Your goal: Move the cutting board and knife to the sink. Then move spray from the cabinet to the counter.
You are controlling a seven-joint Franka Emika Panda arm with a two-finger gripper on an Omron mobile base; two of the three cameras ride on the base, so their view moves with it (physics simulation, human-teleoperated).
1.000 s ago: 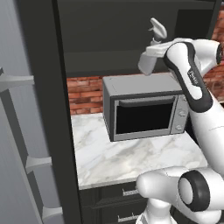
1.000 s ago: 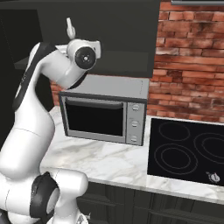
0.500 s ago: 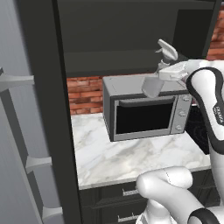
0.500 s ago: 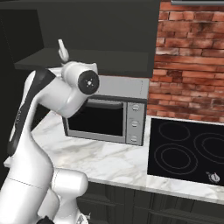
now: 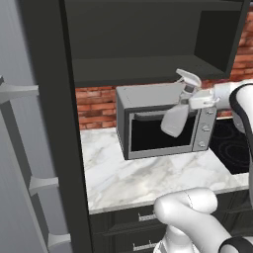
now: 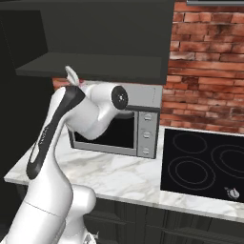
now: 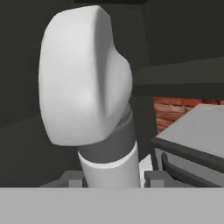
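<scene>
Carrying the spray (image 5: 176, 116) clamped in the gripper (image 5: 193, 101) in front of the microwave (image 5: 148, 123) (already out of the cabinet (image 5: 148, 44)), the arm next needs to lower it onto the counter (image 5: 128, 178) before that microwave.

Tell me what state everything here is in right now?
spray: held in the air, tilted, in front of the microwave.
gripper: shut on the spray's neck.
cabinet: open, shelf bare.
microwave: door shut.
counter: bare marble beside the microwave.
cooktop: nothing on it.
</scene>
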